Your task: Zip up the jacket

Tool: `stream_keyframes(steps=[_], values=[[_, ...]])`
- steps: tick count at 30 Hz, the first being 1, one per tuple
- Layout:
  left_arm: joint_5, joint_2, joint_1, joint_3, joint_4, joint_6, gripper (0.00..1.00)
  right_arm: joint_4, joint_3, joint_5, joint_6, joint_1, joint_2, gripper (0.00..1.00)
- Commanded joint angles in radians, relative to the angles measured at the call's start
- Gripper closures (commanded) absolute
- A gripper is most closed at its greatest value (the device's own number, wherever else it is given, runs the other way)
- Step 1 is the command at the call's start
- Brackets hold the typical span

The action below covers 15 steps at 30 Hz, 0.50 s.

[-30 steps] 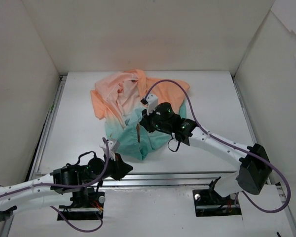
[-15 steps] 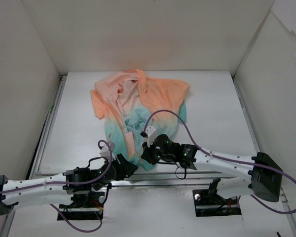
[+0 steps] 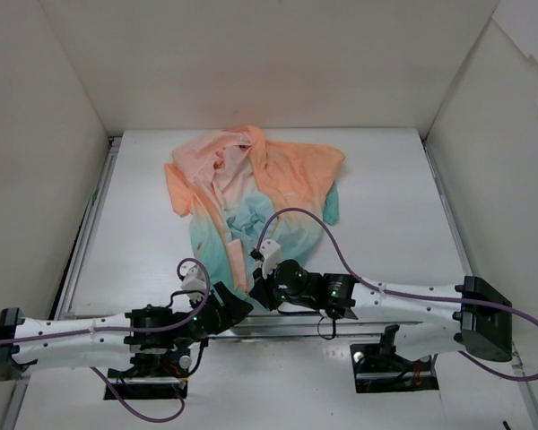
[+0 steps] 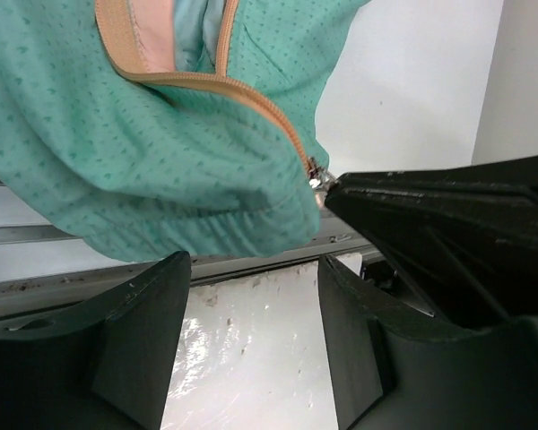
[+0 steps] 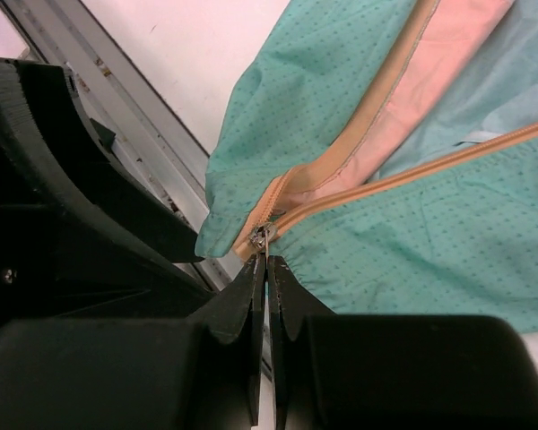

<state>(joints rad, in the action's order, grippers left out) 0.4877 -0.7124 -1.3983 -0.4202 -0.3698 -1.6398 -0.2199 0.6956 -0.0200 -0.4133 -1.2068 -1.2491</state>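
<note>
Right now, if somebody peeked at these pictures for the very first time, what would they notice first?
The jacket, crumpled in the middle of the white table, peach-orange at the far end and mint-teal at the near hem. At that hem the right gripper is shut on the small metal zipper pull, and the left gripper waits open right beside it.

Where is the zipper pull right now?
Right wrist view: the zipper pull sits at the jacket hem's teal corner, beside the front rail, pinched in the right pincer.
</note>
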Motion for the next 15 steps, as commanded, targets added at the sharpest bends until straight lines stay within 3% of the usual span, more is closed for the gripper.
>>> stream_keyframes(steps=[1,15], values=[[0.06,-0.002,-0.033,-0.028,0.028,-0.069,0.46,-0.041,0.016,-0.078,-0.036,-0.036,0.011,1.0],[0.204,-0.022,-0.168,-0.023,-0.096,-0.261,0.55,-0.046,-0.031,-0.146,-0.111,-0.115,0.007,1.0]])
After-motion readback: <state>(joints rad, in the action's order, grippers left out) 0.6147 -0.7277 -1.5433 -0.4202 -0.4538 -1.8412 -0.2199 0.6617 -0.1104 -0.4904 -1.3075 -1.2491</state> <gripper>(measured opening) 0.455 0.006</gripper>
